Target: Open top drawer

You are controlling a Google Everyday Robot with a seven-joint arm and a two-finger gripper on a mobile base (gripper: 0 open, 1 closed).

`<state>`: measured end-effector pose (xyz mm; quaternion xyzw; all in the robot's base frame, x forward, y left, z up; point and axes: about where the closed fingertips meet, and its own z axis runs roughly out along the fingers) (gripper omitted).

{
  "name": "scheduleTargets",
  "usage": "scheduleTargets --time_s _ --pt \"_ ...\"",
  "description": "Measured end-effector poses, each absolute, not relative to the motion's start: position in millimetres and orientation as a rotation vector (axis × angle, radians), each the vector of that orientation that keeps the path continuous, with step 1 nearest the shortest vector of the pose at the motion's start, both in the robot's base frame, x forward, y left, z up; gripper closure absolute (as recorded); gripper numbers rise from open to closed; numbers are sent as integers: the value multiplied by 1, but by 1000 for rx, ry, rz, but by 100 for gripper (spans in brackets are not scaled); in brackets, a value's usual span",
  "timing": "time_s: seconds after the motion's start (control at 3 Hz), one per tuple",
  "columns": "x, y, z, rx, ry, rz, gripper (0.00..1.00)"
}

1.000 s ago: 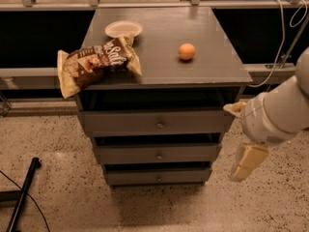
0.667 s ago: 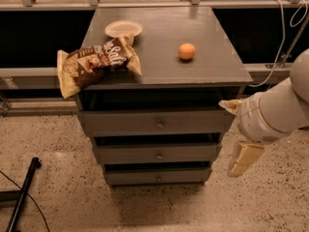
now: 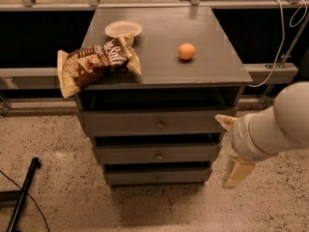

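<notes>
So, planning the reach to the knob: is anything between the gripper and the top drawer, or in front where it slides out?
Nothing visible does. The gripper, open, sits off the cabinet's right front corner, nothing between it and the top drawer or its knob. The chip bag overhangs higher up.

Pincer (image 3: 227,152) right of top drawer (image 3: 145,123) (apart)
</notes>
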<state>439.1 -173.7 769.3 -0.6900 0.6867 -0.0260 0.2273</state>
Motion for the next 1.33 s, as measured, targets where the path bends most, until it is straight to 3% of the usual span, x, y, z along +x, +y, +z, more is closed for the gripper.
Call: scheduleTargets --time_s 0.33,1.33 --pt "441 -174 728 -1936 1748 -124 0" --pt "487 -155 719 -1966 1532 -276 0"
